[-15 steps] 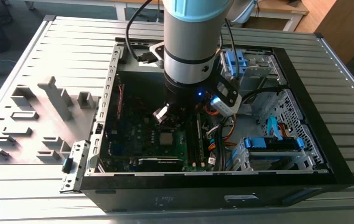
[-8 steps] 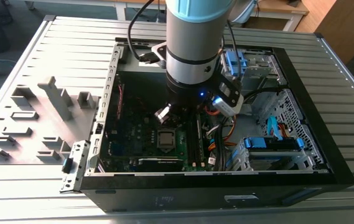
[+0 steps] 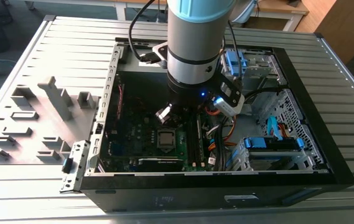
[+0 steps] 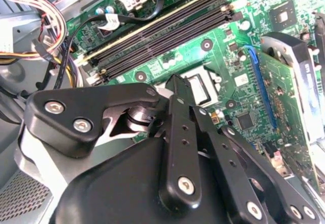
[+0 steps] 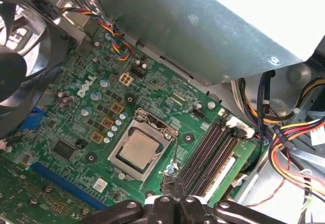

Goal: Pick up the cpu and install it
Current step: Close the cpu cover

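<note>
Open black computer case [image 3: 326, 158] lies flat on a ribbed grey metal table [image 3: 33, 51]. Green motherboard [image 5: 167, 89] covers the case floor.

The cpu [image 5: 137, 149], a small flat square chip with a dull silver top, sits inside the dark square socket frame with a metal rim [image 5: 152, 131], near the middle of the motherboard. In the exterior view the cpu [image 3: 167, 138] lies just below the arm's tip, towards the case's front edge. Black memory slots [image 5: 210, 153] run just beside the socket.

Silver-and-blue robot arm [image 3: 197, 42] reaches down into the case. Black gripper [image 5: 174, 188] hangs above the board, close to the socket's corner and the near end of the memory slots; apart from the cpu. In the second wrist view the black fingers [image 4: 179, 99] lie drawn together with nothing between them.

Black fan [image 5: 20, 51] at one board edge. Bundle of coloured wires [image 5: 299, 148] beyond the slots. Grey moulded fixture blocks [image 3: 55, 100] stand on the table at the exterior view's left of the case.
</note>
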Available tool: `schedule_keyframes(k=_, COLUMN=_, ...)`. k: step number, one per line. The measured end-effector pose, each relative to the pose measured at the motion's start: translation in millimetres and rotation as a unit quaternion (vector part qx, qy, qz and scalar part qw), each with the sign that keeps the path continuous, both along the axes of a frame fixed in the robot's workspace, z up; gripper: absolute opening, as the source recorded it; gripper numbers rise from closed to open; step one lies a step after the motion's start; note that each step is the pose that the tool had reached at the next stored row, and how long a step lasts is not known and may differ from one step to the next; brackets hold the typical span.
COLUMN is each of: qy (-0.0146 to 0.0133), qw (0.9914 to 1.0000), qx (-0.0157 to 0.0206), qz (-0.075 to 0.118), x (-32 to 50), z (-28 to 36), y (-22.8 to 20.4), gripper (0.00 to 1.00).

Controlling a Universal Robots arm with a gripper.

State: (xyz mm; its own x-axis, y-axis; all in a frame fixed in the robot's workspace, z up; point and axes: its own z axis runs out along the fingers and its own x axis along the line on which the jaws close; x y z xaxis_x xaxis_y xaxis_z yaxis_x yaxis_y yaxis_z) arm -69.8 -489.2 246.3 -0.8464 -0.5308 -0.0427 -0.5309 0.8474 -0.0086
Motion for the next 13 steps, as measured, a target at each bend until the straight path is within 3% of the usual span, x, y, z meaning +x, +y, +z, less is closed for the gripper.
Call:
schedule_keyframes(k=6, qy=0.0, qw=1.0, qx=0.0, qz=0.0, x=0.1, z=-1.0, y=3.4, gripper=0.11)
schedule_keyframes(k=13, qy=0.0, qw=1.0, qx=0.0, qz=0.0, x=0.1, z=-1.8, y=14.0, gripper=0.11)
